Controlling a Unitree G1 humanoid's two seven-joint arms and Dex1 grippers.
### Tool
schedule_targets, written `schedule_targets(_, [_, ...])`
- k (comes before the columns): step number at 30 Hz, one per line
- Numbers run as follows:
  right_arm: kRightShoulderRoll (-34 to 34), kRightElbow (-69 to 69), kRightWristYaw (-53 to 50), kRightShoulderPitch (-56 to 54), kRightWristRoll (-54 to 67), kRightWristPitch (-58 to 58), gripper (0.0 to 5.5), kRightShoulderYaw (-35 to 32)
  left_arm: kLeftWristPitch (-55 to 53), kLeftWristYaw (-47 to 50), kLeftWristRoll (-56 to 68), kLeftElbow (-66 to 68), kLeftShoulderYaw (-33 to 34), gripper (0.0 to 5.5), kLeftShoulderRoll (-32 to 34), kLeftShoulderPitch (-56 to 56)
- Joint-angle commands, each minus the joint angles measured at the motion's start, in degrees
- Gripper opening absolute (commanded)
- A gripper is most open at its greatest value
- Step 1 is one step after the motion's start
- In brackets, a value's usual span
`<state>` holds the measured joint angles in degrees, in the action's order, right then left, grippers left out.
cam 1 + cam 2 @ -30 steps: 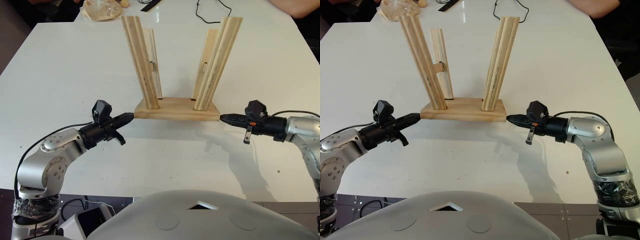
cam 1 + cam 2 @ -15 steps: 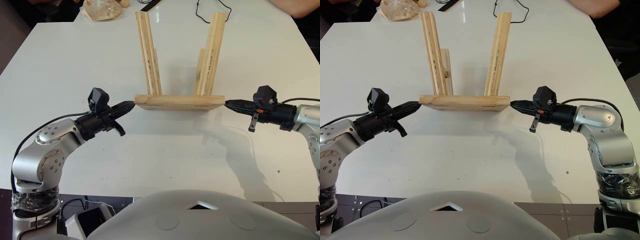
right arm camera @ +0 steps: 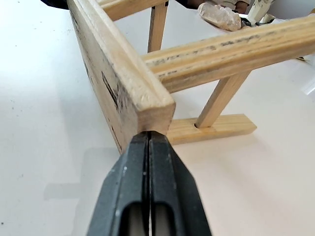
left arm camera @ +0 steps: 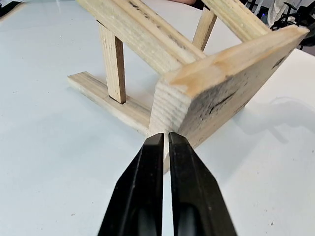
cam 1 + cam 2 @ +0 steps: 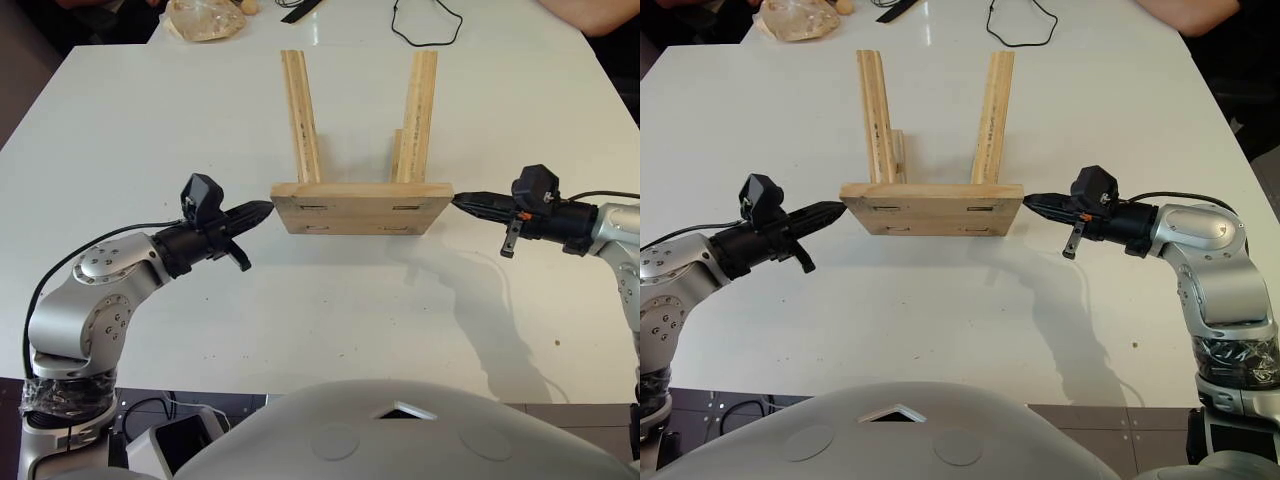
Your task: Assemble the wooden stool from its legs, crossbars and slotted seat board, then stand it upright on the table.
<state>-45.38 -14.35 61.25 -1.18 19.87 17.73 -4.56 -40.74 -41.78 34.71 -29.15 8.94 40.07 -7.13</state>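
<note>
The wooden stool (image 5: 360, 170) lies on its side on the white counter (image 5: 140, 130). Its seat board (image 5: 362, 207) stands on one long edge, with the face bearing four dark slots turned toward the robot. The legs (image 5: 301, 115) run away behind the seat board, the lower pair flat on the counter and mostly hidden under the upper pair. A short crossbar (image 4: 114, 66) joins upper and lower leg.

The left pincer (image 5: 262, 210) has its fingers slightly apart, tips touching the seat board's left end. The right pincer (image 5: 462, 202), closed, touches the right end.

Far beyond the seat board lie a crumpled clear bag (image 5: 204, 17), contents unclear, and a black cable (image 5: 425, 25).
</note>
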Motion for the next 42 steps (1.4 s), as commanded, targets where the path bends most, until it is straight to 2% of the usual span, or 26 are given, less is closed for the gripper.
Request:
schedule_targets(1, [-1.4,5.3,0.7,-0.1,-3.7,-4.7,0.31,1.4,7.7,-2.3,-5.3,4.9,-0.3,1.0,1.4,0.0])
schedule_targets(6, [-0.8,7.6,1.4,0.3,-5.4,-7.2,1.04,3.4,20.6,-5.3,-12.8,13.4,-2.2,1.75,1.2,-1.2])
schedule_targets(14, [-0.1,9.3,1.6,-0.7,-6.4,-8.1,2.09,6.3,26.3,-9.7,-15.8,18.2,-6.1,2.85,0.7,0.3])
schedule_targets(18, [0.7,13.2,2.9,-3.2,-7.4,-8.9,2.66,8.6,31.0,-13.0,-18.5,25.0,-9.2,3.44,0.3,3.8])
schedule_targets(20, [1.8,15.8,3.7,-5.6,-7.6,-8.6,2.97,10.2,33.7,-15.8,-19.4,29.6,-11.2,3.48,-0.1,7.2])
schedule_targets(28, [6.6,29.4,9.8,-17.6,-9.2,-10.0,2.97,16.2,40.4,-26.9,-22.3,47.9,-18.1,3.48,-3.9,24.1])
schedule_targets(33, [9.9,37.9,12.2,-23.1,-11.0,-13.1,2.97,18.3,46.8,-30.8,-24.8,56.6,-20.5,3.48,-6.7,29.5])
schedule_targets(42, [11.4,42.1,15.0,-24.1,-10.7,-15.3,1.62,17.6,50.9,-34.2,-24.9,59.7,-19.5,2.06,-6.8,29.9])
